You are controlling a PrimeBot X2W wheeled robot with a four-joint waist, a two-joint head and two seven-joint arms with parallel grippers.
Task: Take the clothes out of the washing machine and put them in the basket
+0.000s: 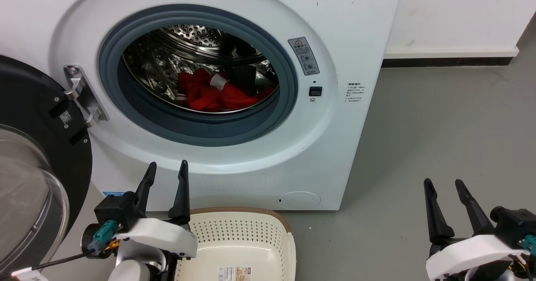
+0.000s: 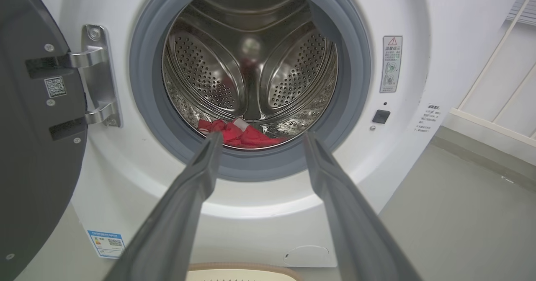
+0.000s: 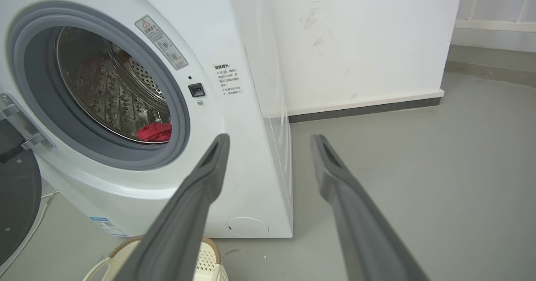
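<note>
Here, the clothes (image 1: 209,94) are lying low inside the washing machine (image 1: 356,29), the basket (image 1: 234,233) sitting at its foot. The left gripper (image 1: 168,163), spread, is facing its opening and should be entering above the rubber lip (image 1: 201,128); the right gripper (image 1: 443,181) is hovering, spread, beside it.

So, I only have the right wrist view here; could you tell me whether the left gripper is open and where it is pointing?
Observer: The left gripper is open and holds nothing. It sits low in front of the washing machine, pointed at its port.
Operator: Thank you. Is anything in the basket?
Observer: The head view shows the basket bare inside apart from a printed label on its floor; its near part is out of frame.
Operator: And the clothes?
Observer: The clothes are a red heap with a white piece on top, lying across the bottom of the drum. None hangs over the grey seal.
</note>
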